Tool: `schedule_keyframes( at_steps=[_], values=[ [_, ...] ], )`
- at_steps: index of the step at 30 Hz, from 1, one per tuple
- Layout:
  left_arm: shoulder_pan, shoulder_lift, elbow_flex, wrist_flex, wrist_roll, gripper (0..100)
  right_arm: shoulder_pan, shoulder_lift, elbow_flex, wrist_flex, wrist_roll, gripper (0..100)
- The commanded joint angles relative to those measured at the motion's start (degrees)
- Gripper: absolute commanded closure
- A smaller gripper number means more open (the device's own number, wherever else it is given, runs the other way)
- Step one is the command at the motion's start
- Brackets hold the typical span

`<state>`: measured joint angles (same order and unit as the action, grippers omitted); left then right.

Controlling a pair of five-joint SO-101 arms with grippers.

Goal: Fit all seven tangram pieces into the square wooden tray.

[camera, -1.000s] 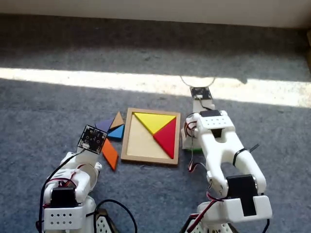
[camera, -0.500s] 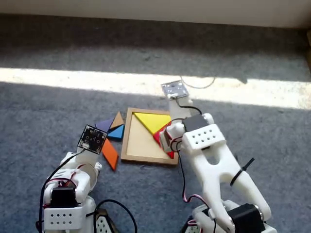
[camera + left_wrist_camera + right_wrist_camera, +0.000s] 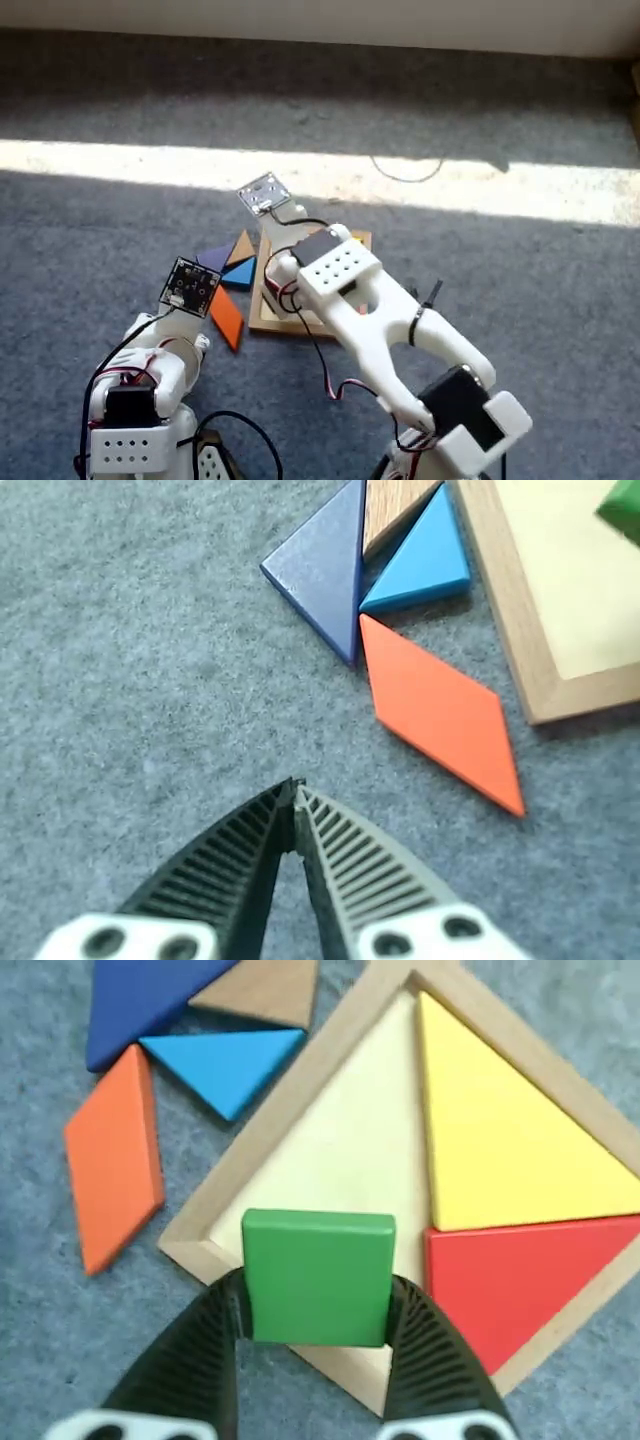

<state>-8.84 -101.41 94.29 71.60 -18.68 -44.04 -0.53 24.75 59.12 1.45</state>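
My right gripper (image 3: 315, 1305) is shut on a green square piece (image 3: 318, 1276) and holds it above the square wooden tray (image 3: 330, 1030). The yellow triangle (image 3: 505, 1145) and red triangle (image 3: 525, 1275) lie in the tray. In the high view the right arm (image 3: 345, 280) covers most of the tray (image 3: 262, 310). Off the tray lie the orange parallelogram (image 3: 440, 710), blue triangle (image 3: 420, 565), dark blue triangle (image 3: 325, 565) and wooden-brown triangle (image 3: 395, 505). My left gripper (image 3: 296, 800) is shut and empty over the carpet, short of the orange parallelogram.
Grey-blue carpet (image 3: 120, 200) covers the floor, with a sunlit band (image 3: 150, 165) across the far side. A thin cable (image 3: 405, 172) lies in that band. The loose pieces (image 3: 232, 275) cluster between the left arm (image 3: 190, 285) and the tray.
The right arm has swung left from beside the tray's right edge to over the tray, carrying the green square. The left arm has stayed put.
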Motion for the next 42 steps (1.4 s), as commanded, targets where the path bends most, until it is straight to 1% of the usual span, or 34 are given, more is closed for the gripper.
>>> schedule_keyframes(
  at_steps=[1,4,11,18,24,26,28,31,34,35,37,40,42],
  values=[
    [-0.7,-1.8,-0.4,-0.9,-0.4,100,-0.8,3.5,-5.7,-0.8,1.4,98.8],
    [-0.7,-1.8,-0.4,-0.9,-0.4,100,-0.3,6.1,-7.3,-0.8,1.7,98.1],
    [-0.7,-1.8,-0.3,-0.9,-0.4,100,0.8,7.0,-8.0,-0.8,1.7,82.6],
    [-0.6,-1.8,-0.3,-0.9,-0.4,100,1.4,7.0,-8.0,-0.8,1.8,78.0],
    [-0.6,-1.8,-0.3,-0.9,-0.4,100,1.0,6.9,-8.0,1.1,1.8,70.8],
    [-0.6,-1.8,-0.3,-0.9,-0.4,100,1.1,6.9,-8.0,1.3,3.4,71.4],
    [-0.6,-1.8,-0.3,-0.9,-0.4,100,1.3,6.3,-8.0,2.8,5.9,74.8],
    [-0.6,-1.8,-0.3,-0.9,-0.4,100,1.4,1.7,-8.6,4.1,5.9,84.7],
    [-0.7,-1.8,-0.7,-0.6,-0.4,100,1.5,-5.2,-8.2,4.9,5.9,97.4],
    [-0.7,-1.8,-0.7,-0.6,-0.4,100,1.5,-7.3,-7.2,5.8,5.8,99.8],
    [-0.7,-1.8,-1.1,-0.6,-0.4,100,2.8,-11.8,-3.8,7.4,5.8,98.5],
    [-0.8,-1.8,-2.1,-0.2,-0.4,100,5.8,-17.8,1.5,7.6,5.8,99.4],
    [-2.3,-1.8,-2.9,0.2,-0.4,100,8.1,-21.4,5.2,7.6,5.8,99.4]
  ],
)
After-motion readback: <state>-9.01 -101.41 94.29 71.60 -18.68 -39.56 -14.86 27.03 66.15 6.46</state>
